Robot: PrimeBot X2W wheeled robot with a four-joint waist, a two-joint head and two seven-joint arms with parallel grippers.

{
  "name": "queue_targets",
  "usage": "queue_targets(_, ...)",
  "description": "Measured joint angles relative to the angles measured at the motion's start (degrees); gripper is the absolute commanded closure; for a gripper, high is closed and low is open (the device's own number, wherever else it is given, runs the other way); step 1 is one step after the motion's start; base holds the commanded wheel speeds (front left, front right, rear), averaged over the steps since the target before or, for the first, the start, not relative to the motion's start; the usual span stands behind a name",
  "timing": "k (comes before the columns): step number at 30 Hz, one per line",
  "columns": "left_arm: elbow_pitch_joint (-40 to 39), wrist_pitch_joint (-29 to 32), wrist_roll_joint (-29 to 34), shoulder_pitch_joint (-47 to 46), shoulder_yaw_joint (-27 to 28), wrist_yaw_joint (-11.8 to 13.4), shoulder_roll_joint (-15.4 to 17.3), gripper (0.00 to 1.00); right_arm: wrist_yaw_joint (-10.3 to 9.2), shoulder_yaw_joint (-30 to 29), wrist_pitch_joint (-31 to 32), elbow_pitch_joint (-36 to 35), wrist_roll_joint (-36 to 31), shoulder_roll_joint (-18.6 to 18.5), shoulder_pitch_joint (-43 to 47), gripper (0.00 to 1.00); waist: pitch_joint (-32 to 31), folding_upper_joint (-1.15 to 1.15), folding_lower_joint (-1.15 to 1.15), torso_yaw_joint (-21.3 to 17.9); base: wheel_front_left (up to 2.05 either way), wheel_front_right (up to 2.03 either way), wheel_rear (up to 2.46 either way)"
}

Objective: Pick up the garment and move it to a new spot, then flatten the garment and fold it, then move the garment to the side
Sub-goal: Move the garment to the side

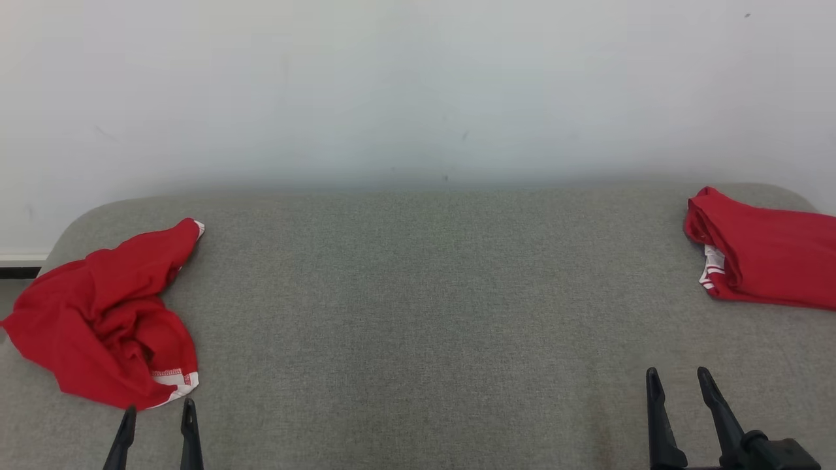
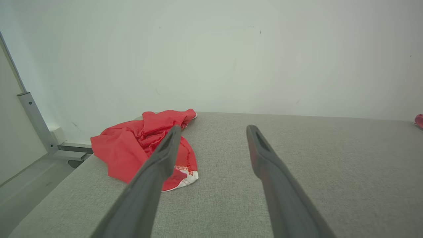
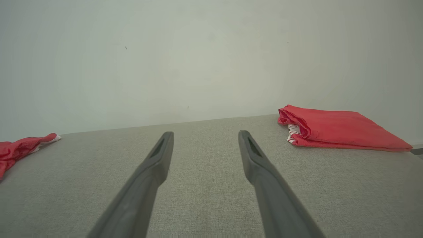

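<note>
A crumpled red garment (image 1: 104, 313) with white trim lies in a heap at the left end of the grey padded table (image 1: 418, 294). My left gripper (image 1: 159, 412) stands open just in front of its near edge, nothing between the fingers. In the left wrist view the garment (image 2: 132, 148) sits ahead and to the left, partly behind the left finger, and the left gripper (image 2: 214, 129) points past its right side. My right gripper (image 1: 679, 378) is open and empty near the front right; it shows as the right gripper (image 3: 205, 135) over bare table.
A second red garment (image 1: 764, 251), folded flat, lies at the far right end of the table; it is the folded garment (image 3: 337, 130) ahead and right of the right fingers. A pale wall (image 1: 418, 91) stands behind the table. A metal frame post (image 2: 34, 122) rises past the table's left edge.
</note>
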Motion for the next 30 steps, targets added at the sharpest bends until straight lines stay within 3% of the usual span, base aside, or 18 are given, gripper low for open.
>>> queue_targets(30, 2.25, 0.08, 0.40, -0.31, -2.26, 0.58, 0.81, 0.00, 0.00, 4.04, -1.86, 6.05, -0.57, 0.77, -1.78, 0.00, 0.18, 0.00, 0.01, 0.61, 0.00, 0.00, 0.00)
